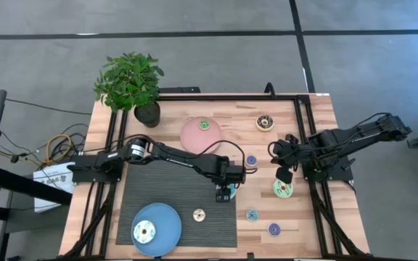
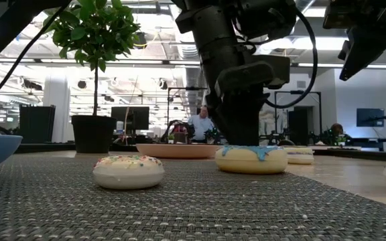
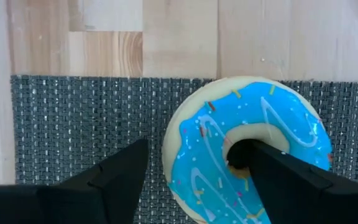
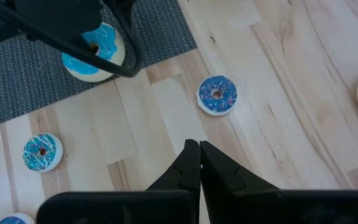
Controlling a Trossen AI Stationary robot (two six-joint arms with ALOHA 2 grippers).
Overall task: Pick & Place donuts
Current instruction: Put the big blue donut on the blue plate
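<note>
Reaching over the right edge of the grey woven mat (image 1: 173,199), the left gripper (image 3: 194,180) is down on the teal-iced donut (image 3: 247,146), fingers spread, one fingertip planted in the ring's hole and the other off on the mat beside it, so the donut's wall sits between the two, not yet squeezed. That donut lies on the mat's edge strip, just short of the bare wood. From table height the gripper stands straight above it, touching its top. Also on the mat: a cream donut with sprinkles (image 1: 199,214) near the middle, and the blue plate (image 1: 158,226) at the corner with a pale ring (image 1: 144,232) on it. Off the mat, past its far edge, the pink plate (image 1: 194,138) carries a green donut (image 1: 204,125); the potted plant (image 1: 133,83) stands beside that plate. On the wood to the right of the mat lie a blue-purple donut (image 4: 216,95), a small teal one (image 1: 252,214), another purple one (image 1: 274,229), a large pale green one (image 1: 283,189) and a brown one (image 1: 265,122). The right gripper (image 4: 199,163) hovers above the wood right of the mat, fingers pressed together, holding nothing. No lettering can be read anywhere on the table.
</note>
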